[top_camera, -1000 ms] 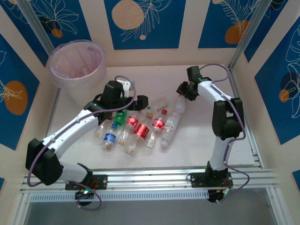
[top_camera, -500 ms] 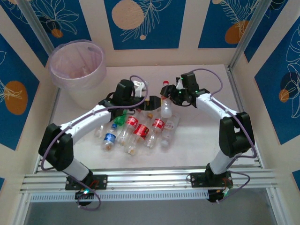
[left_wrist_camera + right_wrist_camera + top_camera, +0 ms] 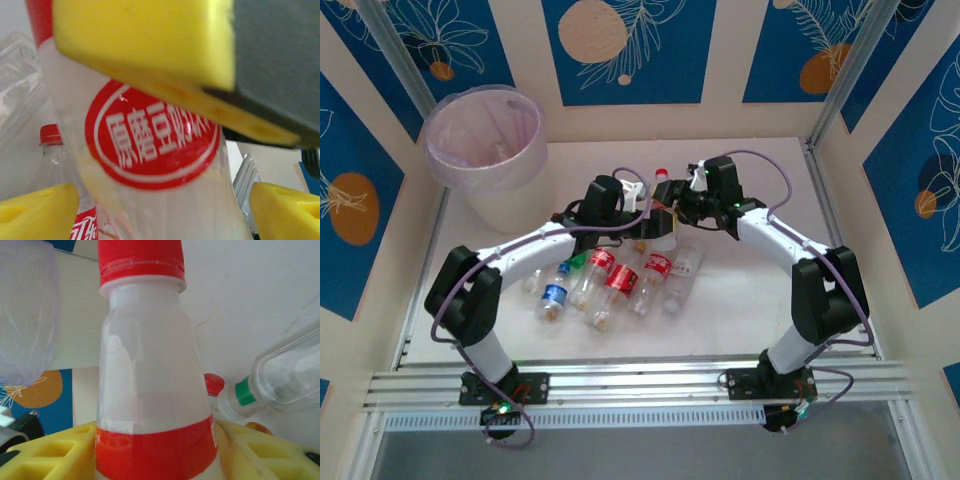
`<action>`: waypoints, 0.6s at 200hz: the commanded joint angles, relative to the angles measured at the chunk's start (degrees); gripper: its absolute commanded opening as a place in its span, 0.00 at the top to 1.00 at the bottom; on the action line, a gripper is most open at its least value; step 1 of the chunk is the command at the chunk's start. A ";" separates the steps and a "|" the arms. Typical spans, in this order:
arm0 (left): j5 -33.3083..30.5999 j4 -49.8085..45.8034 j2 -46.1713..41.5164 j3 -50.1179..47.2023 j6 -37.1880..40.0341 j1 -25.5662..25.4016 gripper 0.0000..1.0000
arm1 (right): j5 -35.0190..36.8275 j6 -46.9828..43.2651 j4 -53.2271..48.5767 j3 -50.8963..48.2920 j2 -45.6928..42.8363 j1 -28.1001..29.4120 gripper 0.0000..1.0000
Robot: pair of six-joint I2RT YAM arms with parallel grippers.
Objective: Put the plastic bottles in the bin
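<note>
At far left stands the round, translucent pale-pink plastic bin (image 3: pixel 510 200). Its inside is a blur from above, perhaps one pale thing at the bottom.

Right of it, the left gripper (image 3: pixel 642 208) has its yellow fingers (image 3: pixel 35 210) spread to either side of a milky plastic bottle with a red cap and red label (image 3: pixel 150 380). The bottle is upright in mid-air, well apart from the bin.

The right gripper (image 3: pixel 682 205) pinches this bottle low on its red band.

This looks like a handover. The left fingers must close firmly before the right lets go, then carry the bottle to the bin.

The other small plastic bottles (image 3: pixel 620 280) lie clustered on the white table (image 3: pixel 740 290).
</note>
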 commanded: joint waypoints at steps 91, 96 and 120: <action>-1.57 1.01 -0.27 1.65 0.31 -0.52 0.46 | -1.28 -2.04 -4.08 1.41 -2.70 0.01 0.13; -1.70 0.83 -0.39 1.73 0.51 -0.49 0.46 | -1.29 -2.38 -4.81 1.60 -2.96 -0.35 0.11; -2.49 -1.66 -1.18 2.15 2.61 -0.33 0.47 | -1.15 -3.91 -7.67 1.71 -5.62 -3.24 0.03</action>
